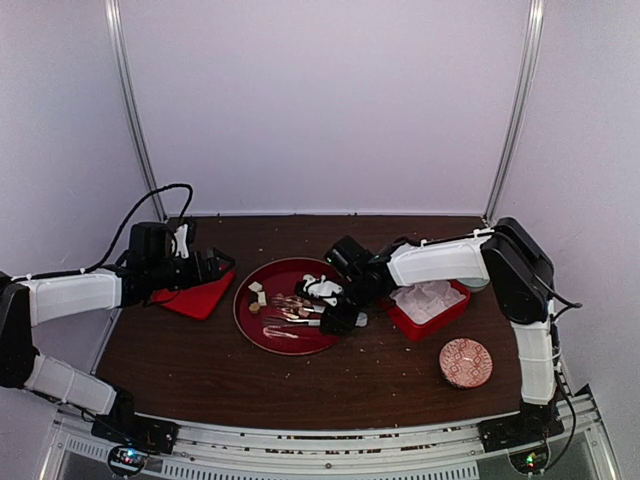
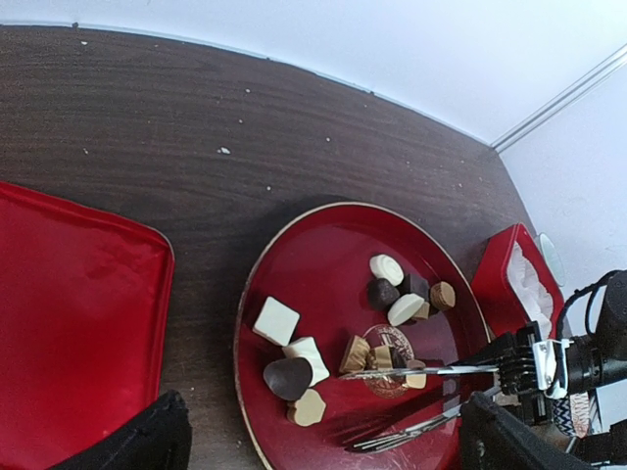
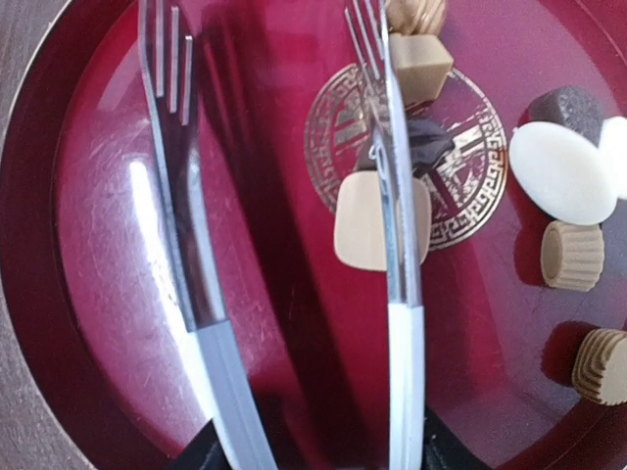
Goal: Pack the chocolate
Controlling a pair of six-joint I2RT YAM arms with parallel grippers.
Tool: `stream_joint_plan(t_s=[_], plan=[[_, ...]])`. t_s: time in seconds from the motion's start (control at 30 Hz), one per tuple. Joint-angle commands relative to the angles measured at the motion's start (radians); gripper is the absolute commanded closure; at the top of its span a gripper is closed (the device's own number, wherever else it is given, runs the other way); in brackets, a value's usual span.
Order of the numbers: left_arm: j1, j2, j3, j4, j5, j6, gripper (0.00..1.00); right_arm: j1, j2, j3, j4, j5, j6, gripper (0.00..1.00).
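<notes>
Several chocolates (image 2: 276,321) in white, tan and dark brown lie on a round red plate (image 2: 333,264), also seen from above (image 1: 245,320). My right gripper (image 1: 340,318) is part open on metal tongs (image 1: 295,315) held low over the plate. In the right wrist view my right gripper (image 3: 313,455) is at the bottom edge and the tongs' forked arms (image 3: 181,196) stand apart. The right arm crosses over a tan chocolate (image 3: 358,225) next to a dark one (image 3: 426,142). My left gripper (image 1: 215,265) is open and empty over a red tray (image 1: 195,298); in the left wrist view (image 2: 323,450) its fingers are wide apart.
A red box (image 1: 430,303) of crinkled white paper cups stands right of the plate, also in the left wrist view (image 2: 519,284). A small patterned bowl (image 1: 465,362) sits at the front right. The red tray (image 2: 78,333) lies left of the plate. Pale crumbs dot the table.
</notes>
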Motion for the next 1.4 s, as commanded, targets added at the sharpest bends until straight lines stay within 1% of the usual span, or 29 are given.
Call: stream_joint_plan(t_s=[0.0, 0.1, 0.2, 0.43, 0.47, 0.5, 0.6, 0.73, 0.87, 0.97, 1.07, 1.17, 1.37], plan=[[-0.004, 0.002, -0.003, 0.027, -0.005, -0.006, 0.02, 0.009, -0.046, -0.072, 0.11, 0.031, 0.122, 0.53], [-0.004, 0.004, -0.004, 0.022, -0.006, -0.008, 0.02, 0.017, -0.062, -0.109, 0.153, 0.017, 0.184, 0.54], [-0.004, 0.008, 0.001, 0.015, -0.007, -0.006, 0.02, 0.032, -0.07, -0.129, 0.173, 0.035, 0.248, 0.55], [-0.003, 0.017, 0.013, -0.008, -0.019, -0.009, 0.02, 0.08, -0.086, -0.176, 0.221, 0.16, 0.357, 0.53], [-0.003, 0.017, 0.014, -0.01, -0.02, -0.009, 0.02, 0.084, -0.094, -0.193, 0.253, 0.17, 0.368, 0.51], [-0.004, 0.019, 0.014, -0.008, -0.021, -0.011, 0.02, 0.089, -0.106, -0.224, 0.295, 0.171, 0.371, 0.47], [-0.004, 0.024, 0.017, -0.007, -0.018, -0.013, 0.02, 0.095, -0.133, -0.297, 0.403, 0.172, 0.378, 0.43], [-0.004, 0.03, 0.018, -0.003, -0.016, -0.019, 0.02, 0.096, -0.131, -0.332, 0.467, 0.183, 0.385, 0.42], [-0.004, 0.031, 0.018, 0.0, -0.017, -0.023, 0.02, 0.093, -0.119, -0.343, 0.513, 0.135, 0.385, 0.4], [-0.004, 0.031, 0.019, -0.003, -0.021, -0.023, 0.02, 0.094, -0.105, -0.33, 0.511, 0.113, 0.38, 0.4], [-0.004, 0.031, 0.023, -0.005, -0.021, -0.023, 0.02, 0.094, -0.087, -0.305, 0.475, 0.096, 0.367, 0.42], [-0.004, 0.033, 0.027, -0.008, -0.024, -0.021, 0.02, 0.094, -0.095, -0.31, 0.449, 0.096, 0.349, 0.38], [-0.004, 0.046, 0.035, -0.008, -0.025, -0.02, 0.02, 0.093, -0.143, -0.321, 0.41, 0.106, 0.317, 0.34]])
